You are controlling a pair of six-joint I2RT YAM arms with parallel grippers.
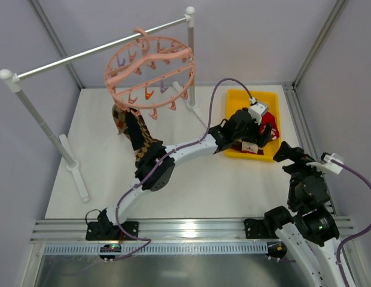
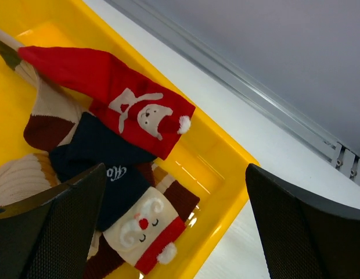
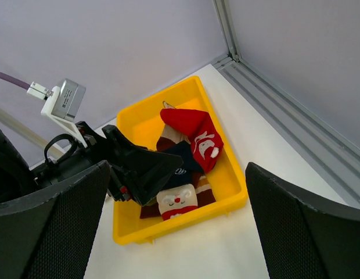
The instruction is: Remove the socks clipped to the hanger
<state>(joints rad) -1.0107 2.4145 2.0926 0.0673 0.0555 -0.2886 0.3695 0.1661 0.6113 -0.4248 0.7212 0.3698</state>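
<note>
The salmon-pink hanger (image 1: 149, 75) hangs by its hook from the rail at the back left. A brown, tan and black argyle sock (image 1: 136, 136) dangles from a clip at its near-left rim, its lower end hidden behind my left arm's elbow. My left gripper (image 1: 257, 136) (image 2: 174, 232) hovers open over the yellow bin (image 1: 236, 95), nothing between its fingers. Below it lie a red sock (image 2: 110, 87), a navy sock (image 2: 99, 157) and a Santa-face sock (image 2: 142, 224). My right gripper (image 1: 290, 154) (image 3: 177, 232) stands open and empty just right of the bin, facing it.
A grey metal rail (image 1: 96, 51) on white posts (image 1: 24, 101) spans the back left, its feet on the white table. The yellow bin (image 3: 168, 229) sits at the back right near the side frame. My left arm (image 1: 185, 149) stretches diagonally across the table.
</note>
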